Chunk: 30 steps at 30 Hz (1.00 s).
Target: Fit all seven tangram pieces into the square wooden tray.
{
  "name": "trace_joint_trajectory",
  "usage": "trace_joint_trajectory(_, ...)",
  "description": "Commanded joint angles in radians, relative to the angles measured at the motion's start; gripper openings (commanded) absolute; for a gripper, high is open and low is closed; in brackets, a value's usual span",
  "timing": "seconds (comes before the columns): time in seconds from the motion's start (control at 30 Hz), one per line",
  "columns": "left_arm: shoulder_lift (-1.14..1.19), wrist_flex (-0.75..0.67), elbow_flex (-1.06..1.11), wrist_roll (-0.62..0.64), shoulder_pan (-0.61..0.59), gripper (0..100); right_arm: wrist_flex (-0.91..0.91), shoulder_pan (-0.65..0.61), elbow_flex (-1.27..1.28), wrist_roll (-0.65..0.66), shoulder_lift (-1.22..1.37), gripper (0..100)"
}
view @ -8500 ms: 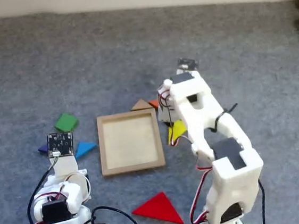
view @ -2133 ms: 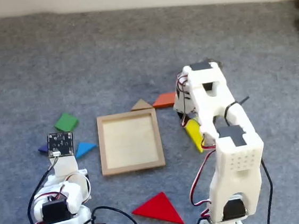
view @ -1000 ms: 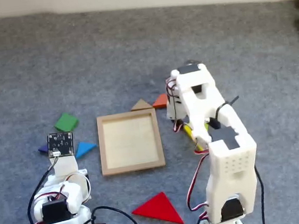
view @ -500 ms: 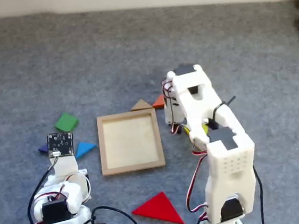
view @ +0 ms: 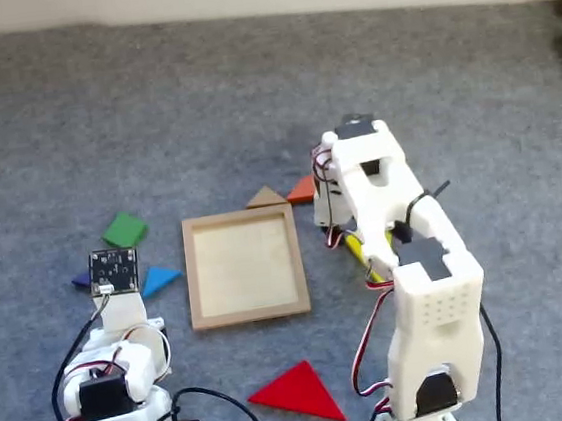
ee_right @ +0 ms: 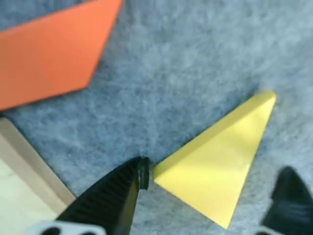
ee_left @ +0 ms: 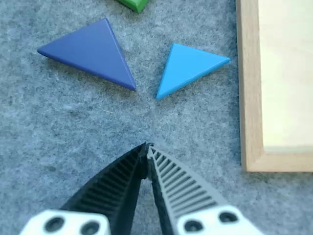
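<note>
Yellow triangle point(ee_right: 222, 156) — between right gripper point(ee_right: 215, 178) fingers

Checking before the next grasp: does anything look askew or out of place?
Nothing is damaged or spilled. The yellow triangle lies flat on the carpet, between the fingers of the open right gripper. The wooden tray holds no pieces.

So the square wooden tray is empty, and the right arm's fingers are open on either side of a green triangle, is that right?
Not quite. The triangle between the right gripper's open fingers is a yellow triangle, not a green one; the right wrist view shows it. The rest holds: the square wooden tray is empty.
</note>
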Motion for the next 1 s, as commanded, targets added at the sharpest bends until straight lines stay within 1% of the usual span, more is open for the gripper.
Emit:
trace_joint_trajectory(0.0,-0.033,0.005,0.019,0.009,-0.012,1,-0.013,0.022,-0.013,-0.012,-0.019,25.9)
trace_joint_trajectory(0.07,-0.033,0.005,0.019,0.009,-0.012,1,-0.015,0.022,-0.013,-0.011,-0.019,22.5)
trace_joint_trajectory(0.13,-0.033,0.005,0.019,0.009,-0.012,1,-0.013,0.022,-0.013,-0.011,-0.019,21.4)
trace_joint_trajectory(0.47,-0.033,0.005,0.019,0.009,-0.012,1,0.096,0.024,-0.022,-0.009,-0.027,21.3)
trace_joint_trajectory(0.53,-0.033,0.005,0.019,0.009,-0.012,1,0.099,0.021,-0.024,0.015,-0.036,21.3)
trace_joint_trajectory(0.6,-0.033,0.005,0.019,0.009,-0.012,1,0.099,0.018,-0.022,0.046,-0.070,21.3)
trace_joint_trajectory(0.77,-0.033,0.005,0.019,0.009,-0.012,1,0.099,0.015,-0.016,0.052,-0.205,21.3)
trace_joint_trajectory(0.97,-0.033,0.005,0.019,0.009,-0.012,1,0.096,-0.048,-0.015,0.054,-0.265,21.3)
